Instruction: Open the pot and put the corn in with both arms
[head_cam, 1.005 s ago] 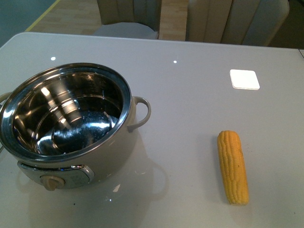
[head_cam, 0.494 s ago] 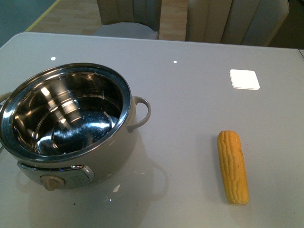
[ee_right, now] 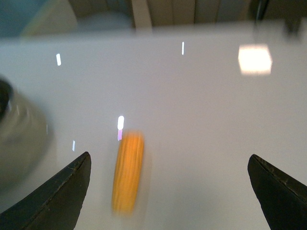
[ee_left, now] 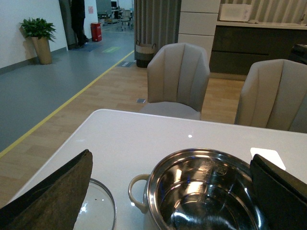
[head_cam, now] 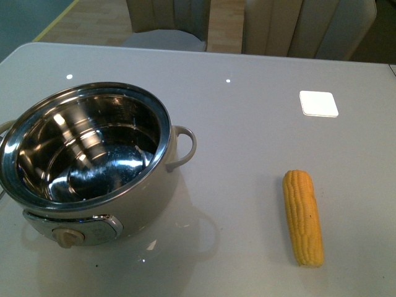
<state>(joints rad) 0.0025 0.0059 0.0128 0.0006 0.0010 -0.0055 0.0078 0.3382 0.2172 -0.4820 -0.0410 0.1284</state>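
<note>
The pot (head_cam: 86, 154) stands open at the left of the white table, cream body, shiny steel inside, empty, knob facing me. The corn (head_cam: 303, 216) lies on the table to the right, lengthwise, apart from the pot. Neither arm shows in the front view. In the left wrist view the left gripper (ee_left: 172, 191) is open, its fingers (ee_left: 53, 191) wide apart above the pot (ee_left: 206, 191). In the right wrist view the right gripper (ee_right: 175, 187) is open above the table; the blurred corn (ee_right: 127, 172) lies between its fingers, nearer one of them.
A glass lid (ee_left: 98, 208) lies on the table beside the pot's loop handle (ee_left: 136, 191). A white square patch (head_cam: 318, 103) shows at the table's far right. Two beige chairs (ee_left: 178, 76) stand beyond the table's far edge.
In the front view, nothing has visibly changed. The right wrist view is motion-blurred.
</note>
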